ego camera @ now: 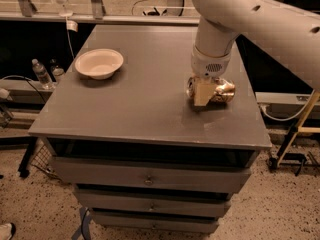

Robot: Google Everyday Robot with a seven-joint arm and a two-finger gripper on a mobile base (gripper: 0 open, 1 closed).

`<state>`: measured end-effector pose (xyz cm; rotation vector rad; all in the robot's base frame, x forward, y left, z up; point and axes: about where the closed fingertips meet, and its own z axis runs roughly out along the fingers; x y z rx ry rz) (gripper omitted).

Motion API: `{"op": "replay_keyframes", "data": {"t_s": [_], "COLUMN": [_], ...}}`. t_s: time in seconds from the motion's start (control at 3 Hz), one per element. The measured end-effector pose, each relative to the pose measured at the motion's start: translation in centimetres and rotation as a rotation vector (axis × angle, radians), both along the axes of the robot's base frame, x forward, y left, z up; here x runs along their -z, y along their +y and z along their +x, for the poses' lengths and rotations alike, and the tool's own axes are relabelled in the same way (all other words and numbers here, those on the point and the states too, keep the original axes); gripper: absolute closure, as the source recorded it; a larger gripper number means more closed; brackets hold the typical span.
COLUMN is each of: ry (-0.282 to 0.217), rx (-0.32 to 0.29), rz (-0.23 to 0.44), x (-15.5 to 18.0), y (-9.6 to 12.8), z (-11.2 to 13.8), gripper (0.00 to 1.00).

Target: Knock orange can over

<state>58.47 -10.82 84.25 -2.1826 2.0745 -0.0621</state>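
Note:
The orange can (222,90) lies on its side on the right part of the grey table (130,109), with its silver top pointing left. My gripper (202,92) hangs from the white arm (215,44) straight down onto the can's left end, touching or just in front of it. The gripper covers part of the can.
A cream bowl (99,63) stands at the table's back left. The table's right edge is close to the right of the can. Drawers sit under the tabletop. Plastic bottles (41,73) stand at the left and a yellow frame (295,129) at the right.

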Motion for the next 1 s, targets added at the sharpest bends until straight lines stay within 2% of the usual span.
{"op": "replay_keyframes", "data": {"t_s": [0.33, 0.67, 1.0], "ry": [0.034, 0.036, 0.035], "rx": [-0.032, -0.036, -0.036], "rz": [0.018, 0.020, 0.022], "x": [0.60, 0.77, 0.88], "y": [0.60, 0.71, 0.78], "z": [-0.21, -0.17, -0.10], "gripper": [1.00, 0.87, 0.64]}}
